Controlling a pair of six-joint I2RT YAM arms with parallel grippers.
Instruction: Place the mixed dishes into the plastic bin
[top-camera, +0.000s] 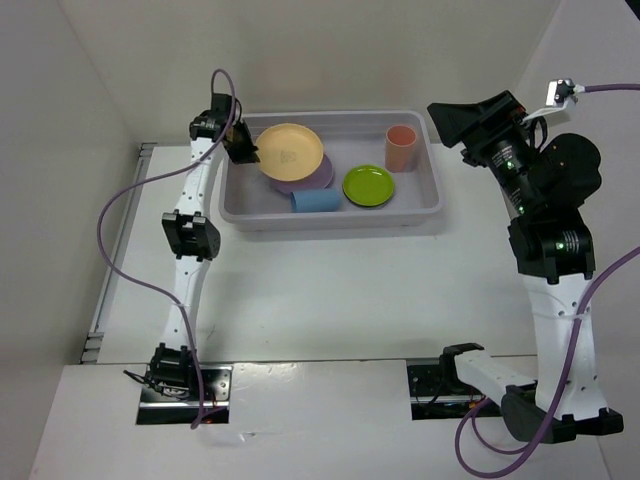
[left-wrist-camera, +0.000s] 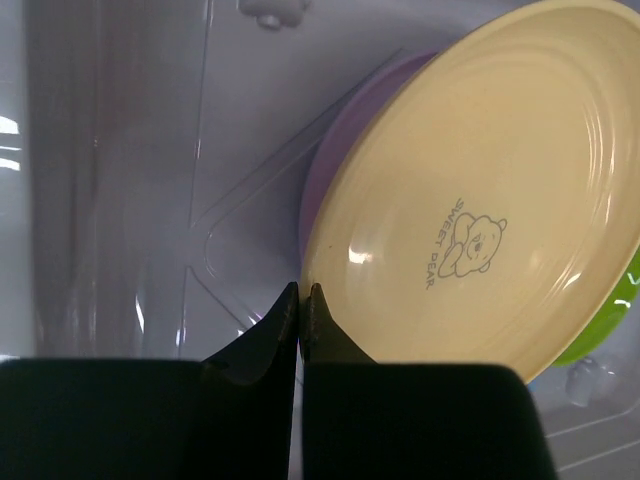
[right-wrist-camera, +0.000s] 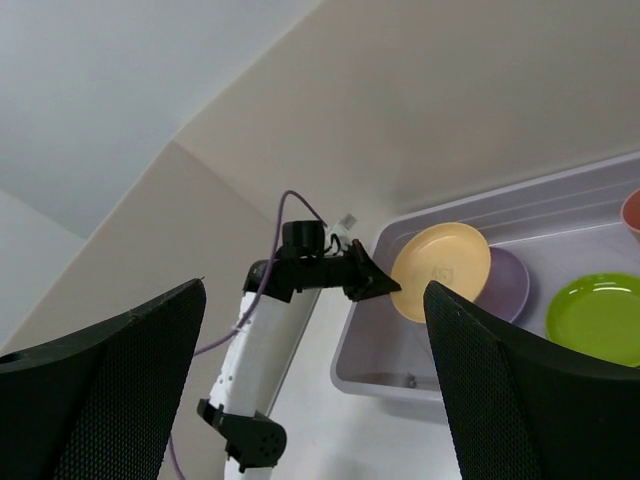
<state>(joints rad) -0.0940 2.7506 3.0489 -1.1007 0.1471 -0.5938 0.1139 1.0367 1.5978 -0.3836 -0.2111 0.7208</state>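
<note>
The plastic bin (top-camera: 330, 222) stands at the back of the table. Inside it a pale yellow plate (top-camera: 290, 152) leans tilted on a lavender plate (top-camera: 320, 181). A lime green plate (top-camera: 368, 185) lies flat to their right, a blue cup (top-camera: 316, 201) lies on its side, and a salmon cup (top-camera: 401, 147) stands upright. My left gripper (top-camera: 246, 152) is shut, its tips (left-wrist-camera: 301, 290) against the left rim of the yellow plate (left-wrist-camera: 480, 220), with the rim pinched between them. My right gripper (top-camera: 445, 125) hangs open and empty above the bin's right end, its fingers (right-wrist-camera: 100, 390) spread wide.
White walls close in on the left, back and right. The left arm (top-camera: 190, 235) runs along the bin's left side with a purple cable (top-camera: 110, 230) looping outward. The right arm (top-camera: 550, 250) rises at the table's right. Both bases sit at the near edge.
</note>
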